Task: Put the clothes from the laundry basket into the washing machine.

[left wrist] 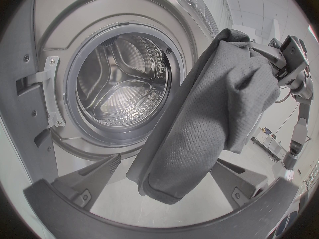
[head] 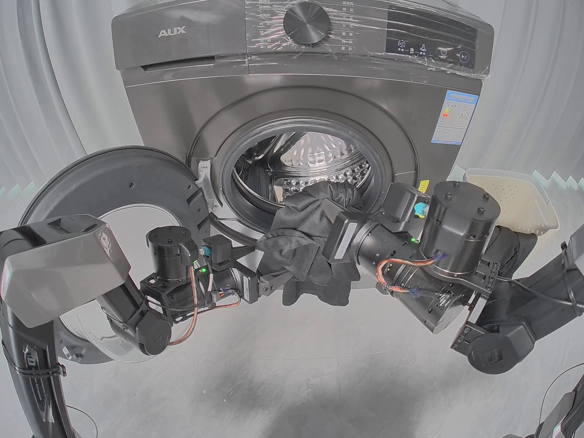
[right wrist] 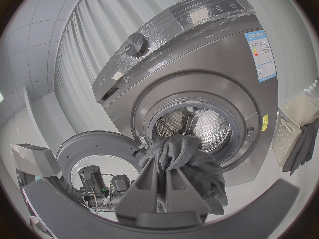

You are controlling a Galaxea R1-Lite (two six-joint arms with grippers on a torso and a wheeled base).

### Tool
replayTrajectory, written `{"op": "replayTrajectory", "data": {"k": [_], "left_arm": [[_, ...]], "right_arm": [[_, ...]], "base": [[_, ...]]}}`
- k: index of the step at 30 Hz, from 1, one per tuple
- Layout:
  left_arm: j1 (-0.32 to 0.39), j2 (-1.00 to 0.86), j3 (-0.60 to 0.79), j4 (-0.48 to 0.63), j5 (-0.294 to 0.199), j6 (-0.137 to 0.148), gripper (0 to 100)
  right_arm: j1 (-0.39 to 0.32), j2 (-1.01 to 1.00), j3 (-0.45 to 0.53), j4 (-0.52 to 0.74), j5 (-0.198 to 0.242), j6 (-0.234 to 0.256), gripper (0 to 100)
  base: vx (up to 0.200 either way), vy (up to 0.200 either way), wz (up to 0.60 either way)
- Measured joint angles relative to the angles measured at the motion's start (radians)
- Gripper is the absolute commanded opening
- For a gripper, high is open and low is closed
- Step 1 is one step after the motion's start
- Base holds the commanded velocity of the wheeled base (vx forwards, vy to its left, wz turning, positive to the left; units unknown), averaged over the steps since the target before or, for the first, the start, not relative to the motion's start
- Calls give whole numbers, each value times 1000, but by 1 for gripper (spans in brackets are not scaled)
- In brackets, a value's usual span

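The washing machine (head: 292,92) stands in front. Its round door (head: 115,184) is swung wide open on the left side. Through the round hole you can see the shiny drum (head: 322,153).

The right pincer (right wrist: 161,168) is closed tight on a dark cloth (head: 304,232). It holds the cloth up at the lower edge of the round hole, right in front of the drum. The top of the cloth is bunched up at that edge. The rest hangs down in front of the machine, off the floor (head: 292,366). I cannot tell if any of it is inside the drum.

The left pincer (head: 277,280) is open, with its two fingers (left wrist: 99,170) spread wide. It sits low on the door side, just beside the hanging bottom part of the cloth. I cannot tell if it touches the cloth.

The laundry basket (head: 517,202) is pale. It stands on the floor by the right side of the machine. Another dark cloth (right wrist: 300,148) hangs over the basket's rim.
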Motion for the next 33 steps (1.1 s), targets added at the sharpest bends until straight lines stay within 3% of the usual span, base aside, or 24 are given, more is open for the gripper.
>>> {"op": "replayTrajectory", "data": {"k": [9, 27, 28, 33], "left_arm": [[-6, 53, -16, -80, -13, -1, 100], [-23, 72, -38, -83, -9, -2, 100], [-25, 73, -42, -84, -6, -2, 0], [-29, 80, -55, -97, -2, -2, 0]], "right_arm": [[5, 0, 2, 0, 0, -1, 0], [6, 0, 2, 0, 0, -1, 0], [6, 0, 2, 0, 1, 0, 0], [6, 0, 7, -1, 2, 0, 0]], "base": [[0, 0, 0], [0, 0, 0], [0, 0, 0], [0, 0, 0]]}}
